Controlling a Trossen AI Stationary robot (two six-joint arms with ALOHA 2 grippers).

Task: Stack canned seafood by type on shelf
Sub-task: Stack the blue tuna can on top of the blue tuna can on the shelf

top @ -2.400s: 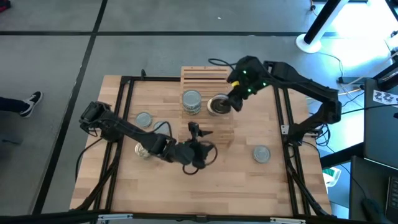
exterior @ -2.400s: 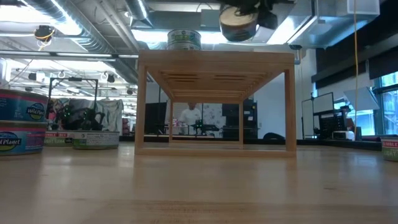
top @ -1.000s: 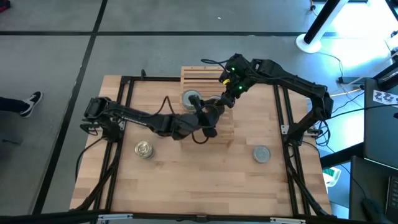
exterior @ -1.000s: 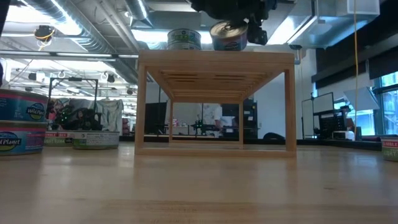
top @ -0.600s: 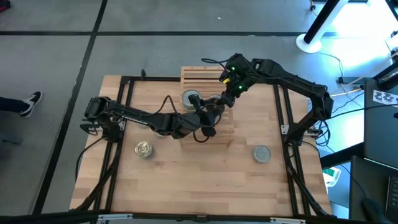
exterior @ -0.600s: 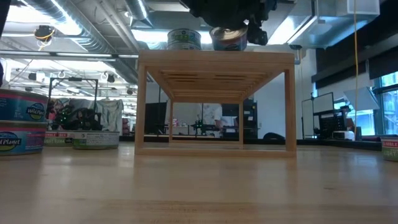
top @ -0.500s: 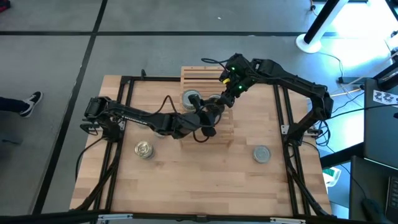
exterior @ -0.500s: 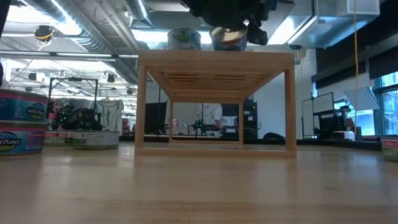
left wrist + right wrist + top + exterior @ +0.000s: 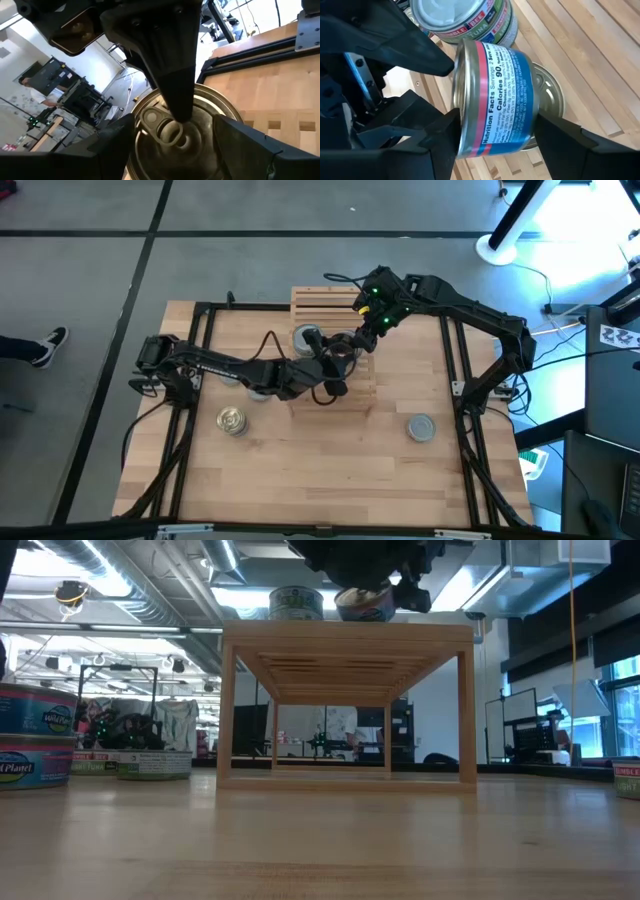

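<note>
**Right gripper**: over the middle of the shelf, with a blue-and-pink-labelled tin lodged in it. The tin is tilted, and its golden ring-pull top faces the left gripper. Whether it is clamped or loosed cannot be told.

**Left gripper**: just beside the right one, fingers spread to either side of the same tin.

**Beneath the tilted tin:** a second golden-topped tin, lying flat on the slats.

**Beside it:** a stack of grey-topped tins, on the shelf top.

**Surface:** light wooden tabletop, with black frame rails along its sides. The shelf stands on four legs near the far edge, open underneath.

**Loose stock on the tabletop:**
- one golden-topped tin, near the left side
- one grey-topped tin, near the right side, well apart from the shelf
- in the low view, two tins stacked at the left edge

**Obstructions:** the left arm crosses the tabletop and the shelf's near part, hiding what lies under it.

**Room:** grey floor, ceiling ducts and strip lights, and a person's shoe at the left edge.
</note>
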